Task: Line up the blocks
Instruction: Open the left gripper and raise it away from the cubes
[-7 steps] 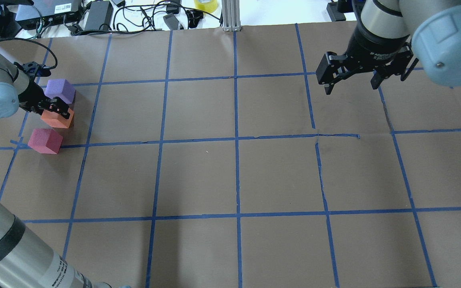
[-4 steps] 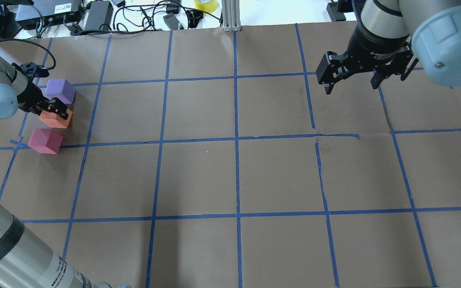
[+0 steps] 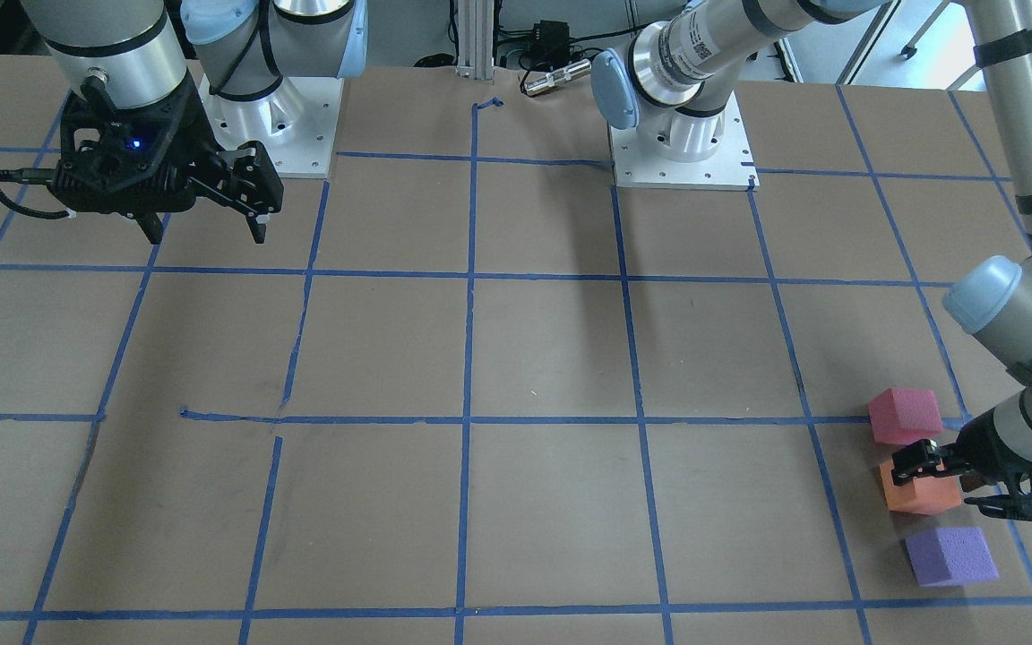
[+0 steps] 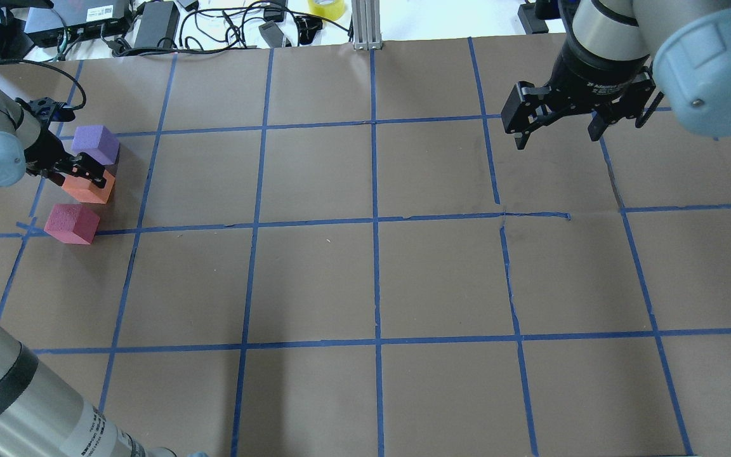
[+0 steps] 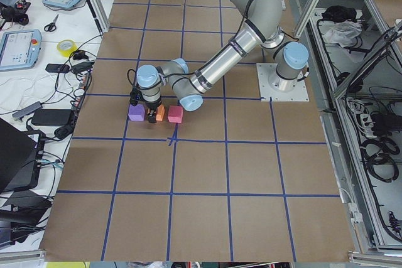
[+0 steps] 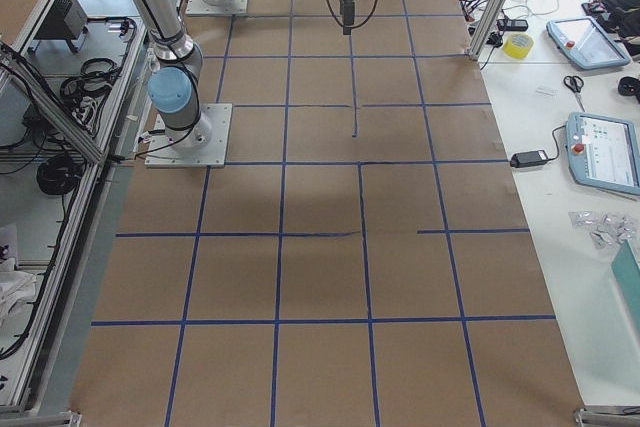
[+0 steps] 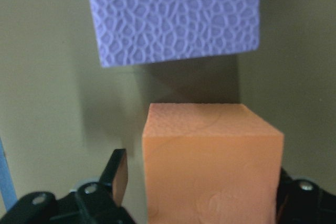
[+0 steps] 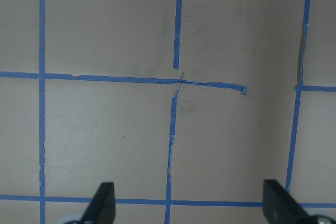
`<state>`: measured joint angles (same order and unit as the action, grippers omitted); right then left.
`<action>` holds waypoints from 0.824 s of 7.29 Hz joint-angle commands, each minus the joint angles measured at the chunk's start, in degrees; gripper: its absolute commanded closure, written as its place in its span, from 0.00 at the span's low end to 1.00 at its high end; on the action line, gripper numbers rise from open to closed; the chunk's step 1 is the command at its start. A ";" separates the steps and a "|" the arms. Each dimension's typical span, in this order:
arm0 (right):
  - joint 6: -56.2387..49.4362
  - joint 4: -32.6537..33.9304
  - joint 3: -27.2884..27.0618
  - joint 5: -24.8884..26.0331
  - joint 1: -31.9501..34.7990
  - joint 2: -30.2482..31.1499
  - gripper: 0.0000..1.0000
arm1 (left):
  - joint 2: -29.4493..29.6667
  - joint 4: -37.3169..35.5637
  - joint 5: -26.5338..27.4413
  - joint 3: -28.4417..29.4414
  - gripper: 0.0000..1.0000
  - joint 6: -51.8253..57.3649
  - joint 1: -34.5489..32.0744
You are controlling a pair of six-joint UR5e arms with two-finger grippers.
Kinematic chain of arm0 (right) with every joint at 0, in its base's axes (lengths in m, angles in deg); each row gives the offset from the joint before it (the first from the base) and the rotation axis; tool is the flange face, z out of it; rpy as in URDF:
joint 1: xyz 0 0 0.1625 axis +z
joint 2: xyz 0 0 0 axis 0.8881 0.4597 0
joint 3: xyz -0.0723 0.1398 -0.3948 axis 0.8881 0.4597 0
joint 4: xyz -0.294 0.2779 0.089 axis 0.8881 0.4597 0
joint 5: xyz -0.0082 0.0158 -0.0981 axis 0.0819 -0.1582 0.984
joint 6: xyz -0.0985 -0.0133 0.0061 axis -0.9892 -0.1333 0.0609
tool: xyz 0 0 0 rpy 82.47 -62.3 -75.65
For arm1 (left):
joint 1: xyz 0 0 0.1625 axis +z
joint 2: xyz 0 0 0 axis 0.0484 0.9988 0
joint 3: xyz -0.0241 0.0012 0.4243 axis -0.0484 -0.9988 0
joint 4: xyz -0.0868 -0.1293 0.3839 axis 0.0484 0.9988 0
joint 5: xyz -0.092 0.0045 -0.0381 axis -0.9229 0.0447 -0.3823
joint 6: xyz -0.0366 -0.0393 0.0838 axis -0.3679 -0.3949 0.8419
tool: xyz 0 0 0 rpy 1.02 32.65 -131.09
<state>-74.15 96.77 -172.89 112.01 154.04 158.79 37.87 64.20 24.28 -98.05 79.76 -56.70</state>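
Three foam blocks stand in a short row near the table's left edge: purple block, orange block, pinkish-red block. They also show in the front view: pinkish-red block, orange block, purple block. My left gripper is low at the orange block, open, with a finger a small gap off its side. The purple block lies just beyond. My right gripper is open and empty, high over the far right.
Brown paper with a blue tape grid covers the table. Cables, power bricks and a tape roll lie beyond the far edge. The arm bases stand at the robot's side.
My left gripper has drawn back a little to the left along the orange block. The blocks have stayed put. The right arm has not moved.
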 commanded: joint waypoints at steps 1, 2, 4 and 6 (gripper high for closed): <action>-0.03 0.12 -0.07 0.00 0.00 -0.09 0.00 | -5.14 5.98 2.43 0.34 0.00 0.24 -0.47; -0.03 0.21 -0.07 0.00 0.00 -0.09 0.00 | -12.40 19.52 2.09 0.78 0.00 0.15 -0.56; -0.03 0.39 -0.07 -0.35 0.00 -0.09 0.00 | -24.03 30.79 1.73 2.45 0.00 -0.73 -4.48; 0.06 0.39 -0.07 -0.18 0.00 -0.09 0.00 | -30.12 30.99 1.38 2.37 0.00 -1.86 -17.80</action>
<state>-74.12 97.15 -172.97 111.80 154.04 158.70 11.85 94.08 25.76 -95.70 78.79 -66.64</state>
